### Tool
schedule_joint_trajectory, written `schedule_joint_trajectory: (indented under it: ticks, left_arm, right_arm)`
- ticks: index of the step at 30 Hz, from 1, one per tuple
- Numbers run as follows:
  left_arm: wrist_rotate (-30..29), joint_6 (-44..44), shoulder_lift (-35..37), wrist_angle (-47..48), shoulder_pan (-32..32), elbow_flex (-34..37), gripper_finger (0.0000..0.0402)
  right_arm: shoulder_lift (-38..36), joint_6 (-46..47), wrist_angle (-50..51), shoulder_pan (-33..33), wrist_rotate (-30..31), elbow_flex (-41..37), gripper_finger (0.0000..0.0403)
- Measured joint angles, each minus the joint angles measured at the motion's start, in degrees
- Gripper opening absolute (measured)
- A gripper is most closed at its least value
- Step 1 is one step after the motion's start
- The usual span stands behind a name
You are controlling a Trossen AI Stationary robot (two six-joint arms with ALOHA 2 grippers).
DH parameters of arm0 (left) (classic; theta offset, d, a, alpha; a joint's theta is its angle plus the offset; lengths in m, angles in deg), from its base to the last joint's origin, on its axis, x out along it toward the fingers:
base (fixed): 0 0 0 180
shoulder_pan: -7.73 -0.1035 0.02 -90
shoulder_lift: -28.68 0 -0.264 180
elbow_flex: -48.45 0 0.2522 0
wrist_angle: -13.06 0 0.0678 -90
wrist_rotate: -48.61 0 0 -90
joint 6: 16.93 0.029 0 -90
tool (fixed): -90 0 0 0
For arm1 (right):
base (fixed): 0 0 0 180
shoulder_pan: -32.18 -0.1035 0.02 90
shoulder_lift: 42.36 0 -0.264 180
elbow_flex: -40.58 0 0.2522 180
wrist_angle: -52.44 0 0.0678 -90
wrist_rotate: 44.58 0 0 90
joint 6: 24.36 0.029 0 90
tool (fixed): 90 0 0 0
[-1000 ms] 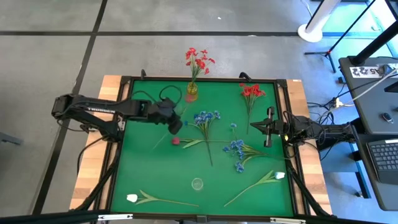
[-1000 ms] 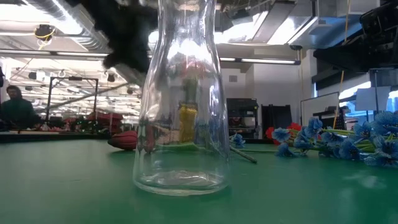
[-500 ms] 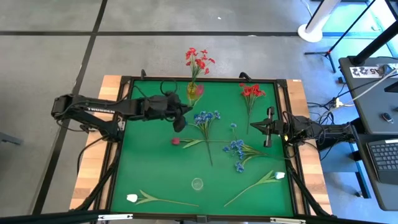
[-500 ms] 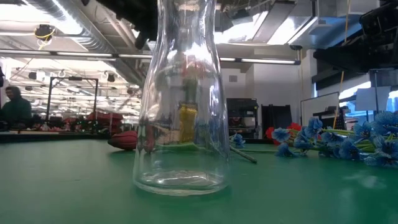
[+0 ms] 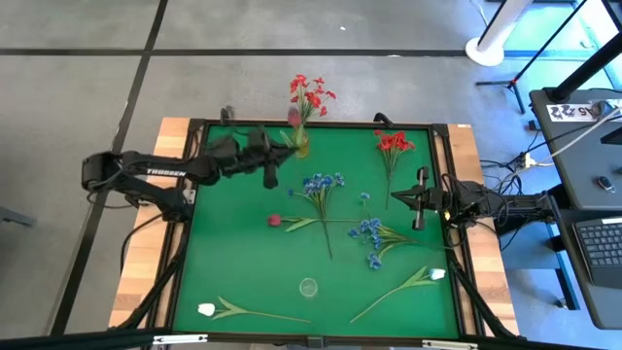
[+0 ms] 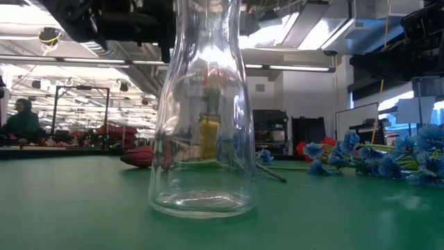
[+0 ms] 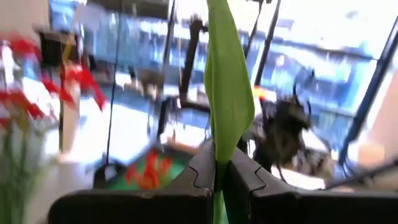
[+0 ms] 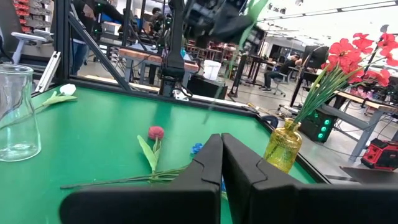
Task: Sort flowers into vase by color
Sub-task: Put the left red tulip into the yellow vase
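Left arm stretched across the far side, left gripper [image 5: 275, 156] raised, fingers clamped together. Right arm parked at the right edge, right gripper [image 5: 416, 199] fingers pressed together.

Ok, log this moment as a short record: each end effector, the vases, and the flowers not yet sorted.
left end effector: shut on a green stem, raised beside the yellow vase
right end effector: shut, empty, at the table's right edge
yellow vase: holds a red spray
clear vase: empty
loose on the mat: red rosebud, red spray, two blue sprays, two white tulips
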Motion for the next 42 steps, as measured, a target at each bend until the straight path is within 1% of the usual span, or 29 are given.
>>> schedule_joint_trajectory:
  ticks: [3, 10, 14, 16, 19, 22, 27, 30, 37, 42]
  left_arm:
    - [0.26, 0.65, 0.00, -3.31, -3.59, 0.03, 0.0007]
    - [0.23, 1.91, 0.00, -4.78, -12.67, 0.05, 0.0007]
    - [0.17, 1.51, 0.00, -7.45, -16.94, 0.05, 0.0007]
    - [1.02, 1.09, 0.00, -9.63, -18.78, 0.05, 0.0007]
    - [4.31, -1.55, 0.00, -13.15, -20.94, 0.05, 0.0007]
    - [5.35, -2.69, -0.13, -15.62, -21.71, -0.01, 0.0007]
    - [6.06, -2.40, -2.16, -15.60, -21.68, -2.67, 0.0007]
    - [8.02, -2.00, -4.14, -15.48, -21.68, -4.93, 0.0007]
    - [7.56, -1.95, -8.89, -12.75, -22.80, -9.29, 0.0007]
    - [7.79, -1.93, -13.91, -12.41, -22.91, -11.87, 0.0007]
  right_arm:
    - [0.00, 0.00, 0.00, 0.00, 0.00, 0.00, 0.0008]
    - [0.00, 0.00, -0.02, 0.00, 0.00, 0.00, 0.0008]
    - [0.00, 0.00, -0.02, 0.00, 0.00, 0.00, 0.0008]
    - [0.02, 0.01, 0.00, 0.00, 0.00, 0.00, 0.0007]
    - [0.00, 0.00, 0.00, 0.00, -0.01, 0.00, 0.0008]
    - [0.00, 0.00, 0.00, 0.00, 0.00, 0.00, 0.0008]
    - [0.00, 0.01, -0.01, 0.00, 0.00, 0.00, 0.0008]
    - [0.00, 0.00, -0.01, 0.00, 0.00, 0.00, 0.0008]
    - [0.00, 0.00, 0.00, 0.00, 0.00, 0.01, 0.0008]
    - [0.00, 0.02, -0.01, 0.00, 0.00, 0.00, 0.0008]
